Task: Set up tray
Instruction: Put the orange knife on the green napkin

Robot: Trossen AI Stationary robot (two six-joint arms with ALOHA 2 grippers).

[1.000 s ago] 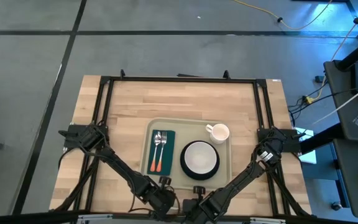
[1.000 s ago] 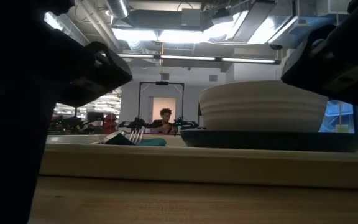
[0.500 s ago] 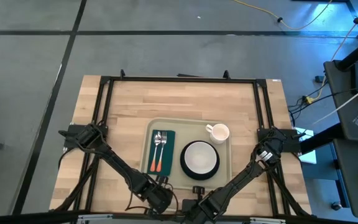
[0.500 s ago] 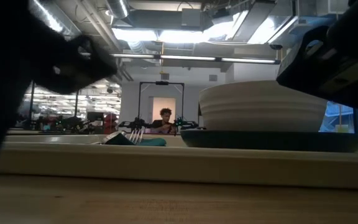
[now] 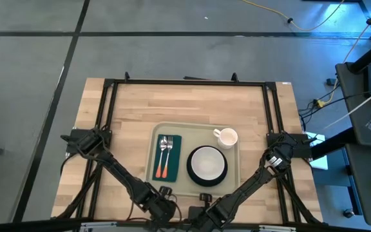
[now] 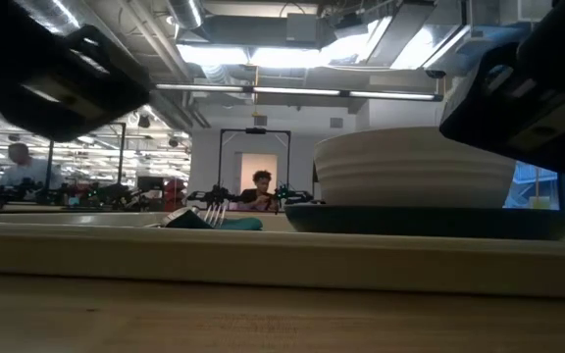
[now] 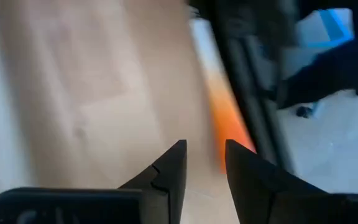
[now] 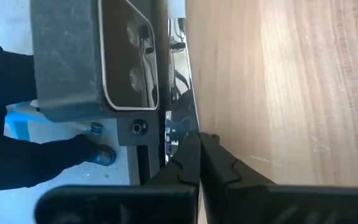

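The tray (image 5: 196,187) lay on the near half of the wooden table (image 5: 134,103), already dressed: a green napkin (image 5: 166,156) at its left with a fork (image 5: 162,145) and an orange-handled spoon (image 5: 166,161) on it, a white bowl (image 5: 207,162) on a dark plate (image 5: 190,173) at the middle right, and a white mug (image 5: 226,136) at the far right corner. Judged from that layout, the setting itself looked finished — nothing of the task lay loose on the bare wood, and both arms sat clear of the tray at the table's near edge.

The step in hand therefore read as the wind-down, with both arms drawn in toward rest. Any further move called only for keeping the grippers off the tray rim, since both sat just beside its near edge.

The left gripper (image 7: 204,163) hung low by the near edge, just below the tray's near edge and a little right of its near-left corner, its arm folded back from its base at the table's left side; its two fingers stood apart with a plain gap between them, holding nothing. The right gripper (image 8: 199,149) sat just right of it, below the tray's near edge, arm folded likewise from the right side — its fingers pressed together, empty, pointing nearly straight down at the table's edge.
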